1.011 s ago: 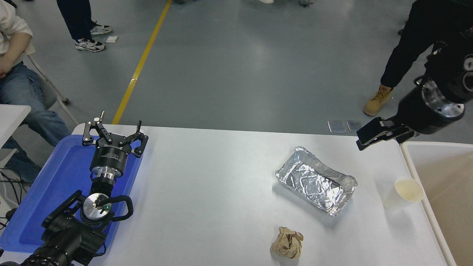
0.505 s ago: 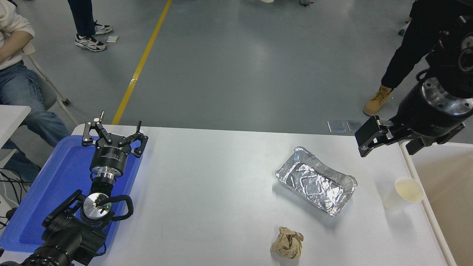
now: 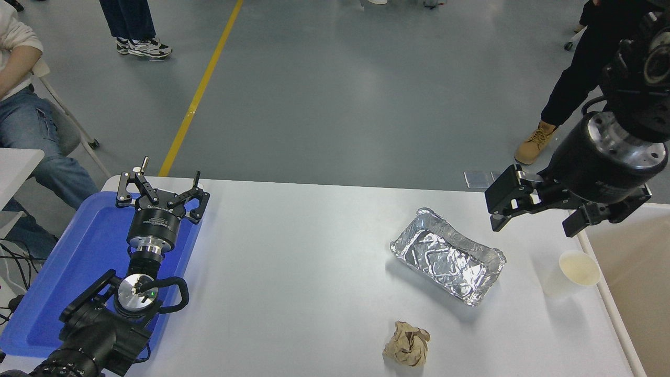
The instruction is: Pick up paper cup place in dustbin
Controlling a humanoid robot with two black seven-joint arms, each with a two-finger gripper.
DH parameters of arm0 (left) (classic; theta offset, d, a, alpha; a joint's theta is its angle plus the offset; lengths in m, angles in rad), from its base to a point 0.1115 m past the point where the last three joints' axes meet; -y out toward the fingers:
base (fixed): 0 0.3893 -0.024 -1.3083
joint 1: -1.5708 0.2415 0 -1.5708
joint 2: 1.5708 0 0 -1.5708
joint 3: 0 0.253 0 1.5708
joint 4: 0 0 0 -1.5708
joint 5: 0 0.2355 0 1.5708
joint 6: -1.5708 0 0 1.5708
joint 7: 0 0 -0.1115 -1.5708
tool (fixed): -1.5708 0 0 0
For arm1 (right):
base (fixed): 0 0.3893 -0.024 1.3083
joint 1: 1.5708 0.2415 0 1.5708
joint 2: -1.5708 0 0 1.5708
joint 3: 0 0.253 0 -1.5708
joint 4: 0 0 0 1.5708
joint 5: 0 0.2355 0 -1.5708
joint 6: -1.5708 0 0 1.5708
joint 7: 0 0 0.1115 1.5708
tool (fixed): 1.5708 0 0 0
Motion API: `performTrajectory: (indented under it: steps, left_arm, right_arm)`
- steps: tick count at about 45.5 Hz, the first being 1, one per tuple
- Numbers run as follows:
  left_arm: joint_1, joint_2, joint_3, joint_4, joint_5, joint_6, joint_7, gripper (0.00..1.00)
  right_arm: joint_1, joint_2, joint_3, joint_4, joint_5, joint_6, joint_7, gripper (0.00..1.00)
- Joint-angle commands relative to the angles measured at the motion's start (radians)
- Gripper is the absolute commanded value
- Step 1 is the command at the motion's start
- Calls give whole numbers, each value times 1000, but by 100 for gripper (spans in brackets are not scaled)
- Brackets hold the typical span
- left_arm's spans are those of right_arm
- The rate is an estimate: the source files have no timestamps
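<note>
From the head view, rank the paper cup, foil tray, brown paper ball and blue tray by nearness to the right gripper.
From the right gripper, open above the table's far right:
1. Paper cup, just below it, beside the dustbin; foil tray, to its left, is too close to call.
2. Brown paper ball, near edge.
3. Blue tray, far left.

We see a bright, evenly lit, sharp view; soft glare whitens the table (image 3: 314,272), and the foil tray (image 3: 447,256) glints.
</note>
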Motion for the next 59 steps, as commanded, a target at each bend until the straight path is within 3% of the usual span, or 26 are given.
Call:
performTrajectory:
  steps: [1, 19, 40, 59]
  left_arm:
    - [0, 0, 0, 1, -1, 0, -1, 100]
    - [0, 0, 0, 1, -1, 0, -1, 100]
    - [0, 0, 0, 1, -1, 0, -1, 100]
    - [0, 0, 0, 1, -1, 0, -2, 100]
  right_arm:
    - [-11, -77, -5, -13, -87, 3, -3, 100]
    - [-212, -282, 15, -225, -357, 3, -3, 100]
    - [-649, -497, 249, -553, -819, -103, 6, 100]
    - [-1001, -517, 412, -707, -943, -285, 12, 100]
